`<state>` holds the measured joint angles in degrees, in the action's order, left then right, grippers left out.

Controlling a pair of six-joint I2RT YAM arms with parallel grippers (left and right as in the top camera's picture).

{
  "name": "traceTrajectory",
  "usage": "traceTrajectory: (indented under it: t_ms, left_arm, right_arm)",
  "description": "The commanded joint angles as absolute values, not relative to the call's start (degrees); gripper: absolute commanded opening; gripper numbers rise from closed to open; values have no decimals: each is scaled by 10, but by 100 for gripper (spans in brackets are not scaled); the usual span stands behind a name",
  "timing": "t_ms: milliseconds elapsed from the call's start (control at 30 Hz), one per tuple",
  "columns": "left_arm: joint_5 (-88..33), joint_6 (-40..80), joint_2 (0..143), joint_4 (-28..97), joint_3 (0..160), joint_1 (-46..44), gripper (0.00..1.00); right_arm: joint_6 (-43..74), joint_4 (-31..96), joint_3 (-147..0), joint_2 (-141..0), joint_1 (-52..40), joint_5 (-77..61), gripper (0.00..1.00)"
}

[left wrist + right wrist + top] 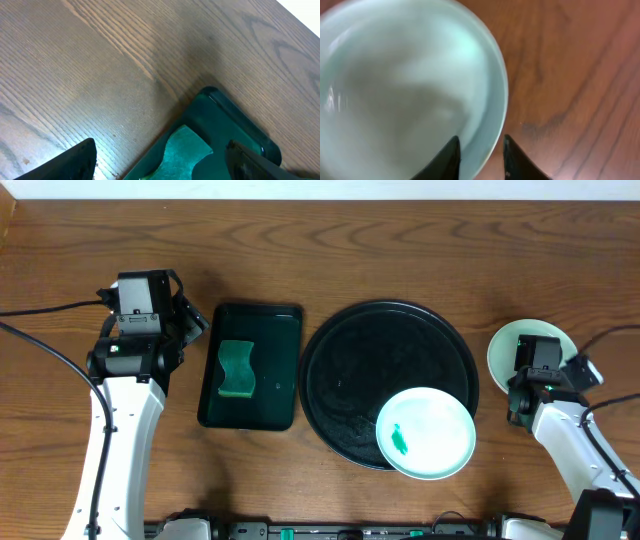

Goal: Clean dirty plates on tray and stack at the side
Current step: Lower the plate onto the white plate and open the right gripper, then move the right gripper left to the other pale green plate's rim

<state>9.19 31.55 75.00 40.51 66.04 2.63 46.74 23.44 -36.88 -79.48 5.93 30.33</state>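
**Occlusions and crops**

Overhead: the right arm (pixel 556 420) covers the lower right of the side plate (pixel 520 340), and the right fingers sit under the wrist, out of sight. Can't tell if that is one plate or a stack. The right arm and left arm (pixel 110 440) both run off the bottom edge. The smeared plate (pixel 425 433) hides part of the round tray (pixel 330 380) rim.

Left wrist: the left fingers (pixel 75 161) are cropped at the bottom corners. Only two corners of the rectangular tray (pixel 240 122) show, and the sponge (pixel 182 150) is cut by the bottom edge.

Right wrist: the side plate (pixel 405 85) is blurred and cut off left, top and bottom. The right fingers (pixel 449 157) straddle its rim, bases cropped. Contact with the rim can't be told.
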Motion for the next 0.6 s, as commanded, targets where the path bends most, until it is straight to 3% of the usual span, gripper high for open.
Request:
traceTrajectory:
  t_ms: [0, 200, 400, 567]
  left_arm:
    - [95, 320, 749, 407, 667, 30, 82]
    - [95, 320, 749, 407, 667, 30, 82]
    - [95, 320, 749, 407, 667, 30, 82]
    - [95, 320, 749, 407, 667, 30, 82]
  right_arm:
    - [280, 244, -371, -765, 63, 255, 35]
    - [256, 267, -394, -697, 63, 111, 42]
    - [256, 321, -433, -648, 63, -20, 41]
    - [255, 447, -498, -649, 60, -48, 39]
